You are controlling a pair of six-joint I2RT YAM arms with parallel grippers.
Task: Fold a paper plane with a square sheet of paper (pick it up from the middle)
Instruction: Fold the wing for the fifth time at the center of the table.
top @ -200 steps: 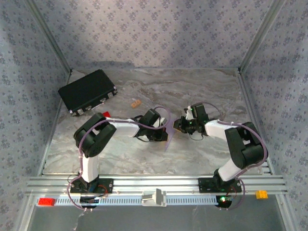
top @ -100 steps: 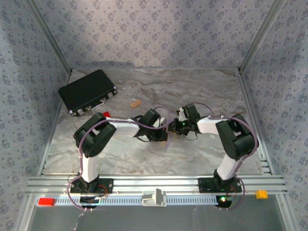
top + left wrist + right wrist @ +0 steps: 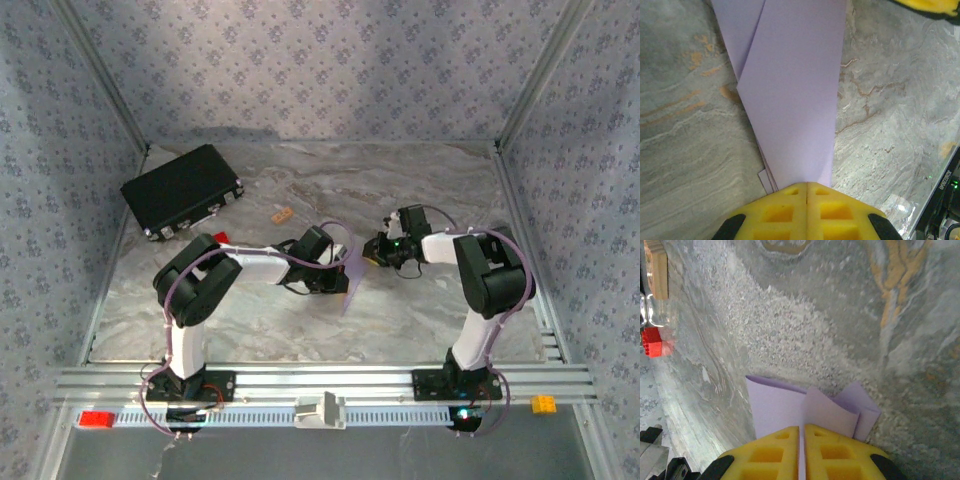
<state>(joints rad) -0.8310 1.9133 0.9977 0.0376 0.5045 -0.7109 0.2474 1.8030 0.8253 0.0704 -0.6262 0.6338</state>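
The marble table (image 3: 420, 190) is carrying a black case (image 3: 182, 190) at its far left corner, well apart from the work. Near the middle, the half-folded paper plane (image 3: 795, 90) is stretching between the two arms. It is looking light, thin and limp, easy to crumple or tear, so any hold is probably safest on the layered centre fold. The left gripper (image 3: 807, 186) is pinching shut on its narrow end, and the right gripper (image 3: 802, 429) is still slightly open around the splayed flaps. The fingers are hiding the pinched edges, and I cannot tell whether the paper is touching the table. A red block (image 3: 652, 342) and a tan block (image 3: 657, 267) are sitting off to one side.
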